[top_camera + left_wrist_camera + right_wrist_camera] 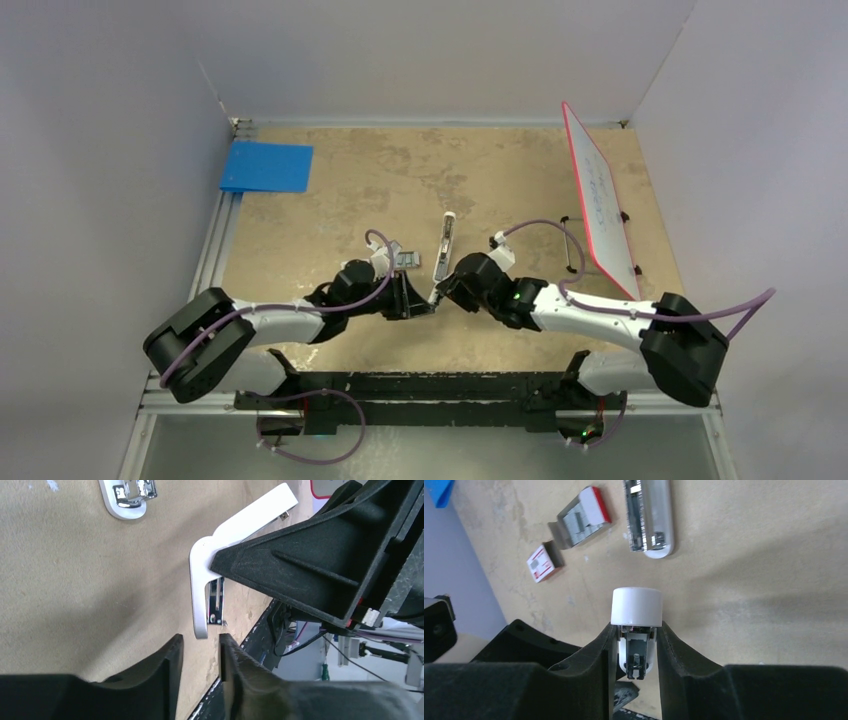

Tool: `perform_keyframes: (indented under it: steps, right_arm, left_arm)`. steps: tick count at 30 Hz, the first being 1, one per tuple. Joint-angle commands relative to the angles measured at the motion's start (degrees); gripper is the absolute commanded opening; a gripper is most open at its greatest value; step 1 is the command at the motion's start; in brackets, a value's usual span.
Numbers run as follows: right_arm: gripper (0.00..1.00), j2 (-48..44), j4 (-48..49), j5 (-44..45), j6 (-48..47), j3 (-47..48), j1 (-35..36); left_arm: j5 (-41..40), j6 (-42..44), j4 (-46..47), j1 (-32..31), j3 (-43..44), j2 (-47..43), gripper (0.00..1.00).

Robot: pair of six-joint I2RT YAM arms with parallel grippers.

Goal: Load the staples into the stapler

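Note:
The stapler [444, 248], a long white bar with a metal channel, lies on the table just beyond both grippers; its near end shows in the right wrist view [650, 522] and the left wrist view [127, 500]. The grey staples [575, 522] lie in an open sleeve with a red end, left of the stapler [404, 257]. My right gripper [636, 632] is shut on a short bent white piece [636, 605] with a metal insert [200, 590] and holds it above the table. My left gripper [201, 639] is open and empty, with that piece's lower tip just ahead of its fingertips.
A tiny red-and-white box [542, 563] lies beside the sleeve. A blue pad [267, 166] lies at the far left corner. A red-framed whiteboard [600, 200] leans at the right. The right gripper's black body [310, 555] is close in front of the left gripper.

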Motion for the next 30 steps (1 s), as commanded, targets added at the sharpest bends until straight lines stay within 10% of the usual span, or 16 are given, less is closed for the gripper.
perform_keyframes:
  steps: [1, 8, 30]
  right_arm:
    - [0.30, 0.64, -5.57, 5.62, -0.90, 3.51, -0.06]
    - [0.32, 3.14, -15.50, 11.30, -4.94, 7.29, -0.76]
    - [0.39, 19.08, -16.91, 13.71, -25.82, 17.73, -9.69]
  left_arm:
    - [-0.42, -0.16, -3.51, -0.08, 2.74, -0.16, 0.40]
    - [-3.81, 0.60, -12.92, -0.05, 4.57, -5.55, 0.62]
    - [-19.18, 2.44, -39.54, -0.03, 13.18, -15.12, 0.64]
